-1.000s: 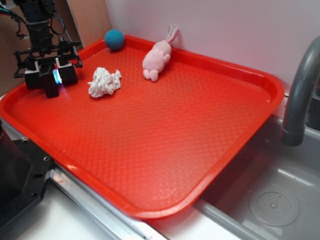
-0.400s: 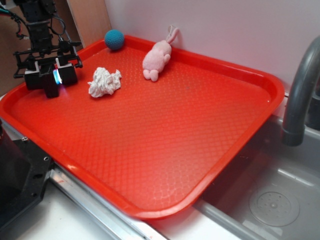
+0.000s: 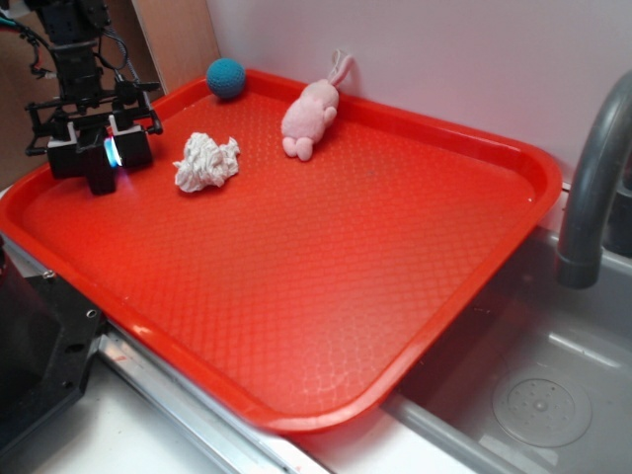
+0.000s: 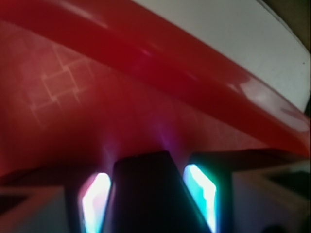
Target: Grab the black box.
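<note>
Across a steel counter lies a large red tray (image 3: pixel 326 296) with a raised rim and a fine diamond-patterned floor; it fills most of the exterior view and overhangs a sink basin (image 3: pixel 538 395) at its right edge. A grey faucet spout (image 3: pixel 592 188) curves up beside the tray's right corner. Behind the tray stands a pale, plain wall (image 3: pixel 444 59), with a strip of brown wood panel (image 3: pixel 178 35) at its left end.

At the tray's far left corner the gripper (image 3: pixel 100 153) stands pointing down, its two fingers clamped on the black box (image 3: pixel 99 170), a small dark block that stands upright on the tray floor just inside the rim. A blue-white glow shows between box and finger. In the wrist view the black box (image 4: pixel 143 194) sits between two glowing pads (image 4: pixel 95 199), tight against both, with the blurred tray rim (image 4: pixel 194 82) beyond.

Just right of the gripper lies a crumpled white paper wad (image 3: pixel 205 162). A teal ball (image 3: pixel 225 77) rests on the tray's back corner, by the rim. A pink plush bunny (image 3: pixel 311 117) lies along the back rim, right of the ball. Dark machine housing (image 3: pixel 35 365) stands below the tray's near left edge.
</note>
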